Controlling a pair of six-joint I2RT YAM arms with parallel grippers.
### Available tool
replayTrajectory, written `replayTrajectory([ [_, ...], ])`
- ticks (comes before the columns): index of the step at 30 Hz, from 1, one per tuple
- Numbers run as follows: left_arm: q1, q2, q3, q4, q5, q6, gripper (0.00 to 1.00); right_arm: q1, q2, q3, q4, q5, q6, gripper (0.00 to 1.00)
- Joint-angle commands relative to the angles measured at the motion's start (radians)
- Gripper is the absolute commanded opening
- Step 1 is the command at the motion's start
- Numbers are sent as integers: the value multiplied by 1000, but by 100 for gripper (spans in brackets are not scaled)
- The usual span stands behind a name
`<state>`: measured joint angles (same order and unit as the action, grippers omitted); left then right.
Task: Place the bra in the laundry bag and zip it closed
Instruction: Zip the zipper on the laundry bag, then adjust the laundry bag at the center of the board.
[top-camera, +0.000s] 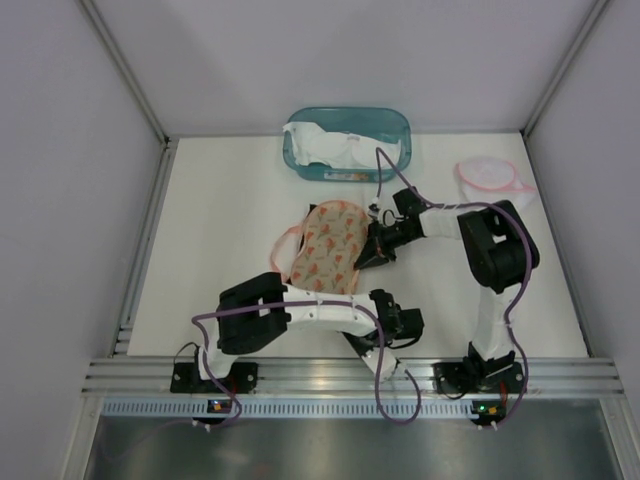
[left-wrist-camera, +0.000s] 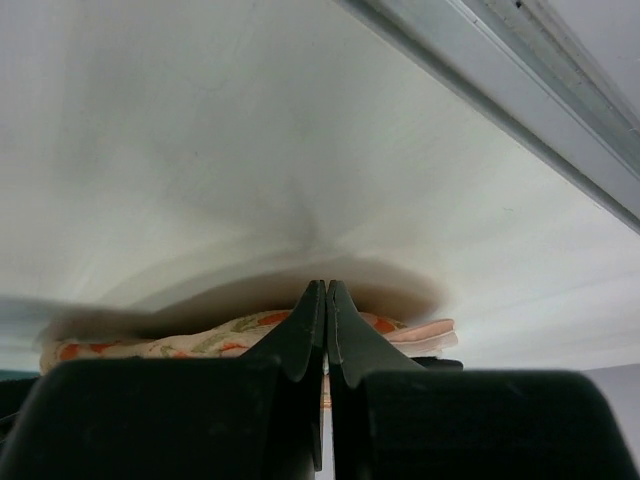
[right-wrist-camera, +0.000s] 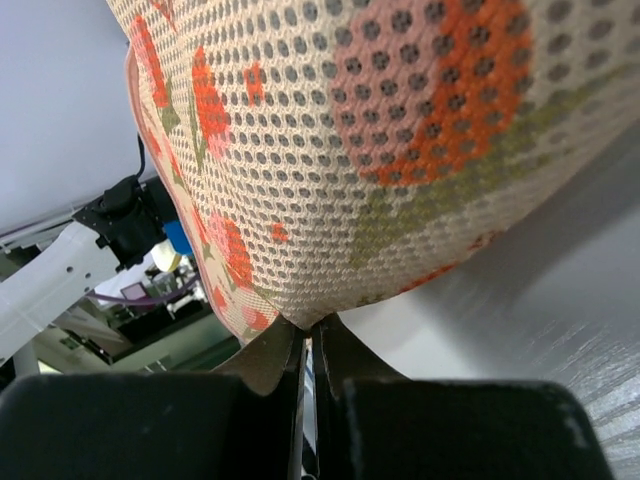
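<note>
top external: bin label (top-camera: 345, 176) illegible; right pincer (top-camera: 362, 256) tight on laundry bag (top-camera: 328, 245)

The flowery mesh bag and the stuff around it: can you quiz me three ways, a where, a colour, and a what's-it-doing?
1. Where is the teal bin? A at the far edge of the table; B between the arm bases; C hanging from an arm.
2. The laundry bag has flowers that are: A blue; B black; C orange-red.
3. The right end effector is: A wide open; B shut on the bag's edge; C out of sight.
Answers: A, it sits at the far end in the top view; C, the mesh shows orange-red blooms; B, its jaws pinch the mesh edge.
</note>
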<state>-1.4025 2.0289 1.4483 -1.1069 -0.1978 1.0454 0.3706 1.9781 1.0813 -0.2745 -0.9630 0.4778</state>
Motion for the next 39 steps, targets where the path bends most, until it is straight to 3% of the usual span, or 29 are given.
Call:
replayTrajectory([
  [1,-50,-70,-23,-56,120,-39,0,-30,7,95,61,96,-45,0],
  [4,-50,-67,-23,-50,106,-42,0,-30,5,104,44,58,-60,0],
  [5,-50,-65,-23,-38,89,-44,0,-29,4,117,-16,46,-79,4],
  [6,-44,-64,-23,-30,84,-44,0,-25,-13,120,-46,32,-102,14],
  [8,-36,-58,-23,-18,81,-41,0,-24,-44,108,-84,21,-157,42],
  [11,-21,-53,-19,7,61,-41,0,-27,-102,95,-199,27,-221,63],
  [15,-1,-58,-8,24,51,-38,0,-32,-159,10,-229,14,-229,71],
  [19,13,-61,-2,51,25,-21,0,-15,-147,-72,-125,-75,-118,71],
  [26,28,-79,14,56,27,-5,0,63,-94,-141,72,-100,-18,69],
  [31,30,-102,18,85,49,10,0,90,-61,-175,294,-103,122,62],
  [34,28,-117,17,117,63,10,0,106,-45,-178,349,-102,165,50],
  [36,28,-137,0,159,52,11,3,114,-38,-181,369,-100,183,34],
  [37,28,-145,-9,179,46,10,10,116,-35,-181,383,-100,191,27],
  [38,28,-153,-20,200,38,8,17,116,-35,-181,391,-100,196,14],
  [39,28,-168,-32,212,38,7,33,116,-35,-181,397,-100,205,8],
])
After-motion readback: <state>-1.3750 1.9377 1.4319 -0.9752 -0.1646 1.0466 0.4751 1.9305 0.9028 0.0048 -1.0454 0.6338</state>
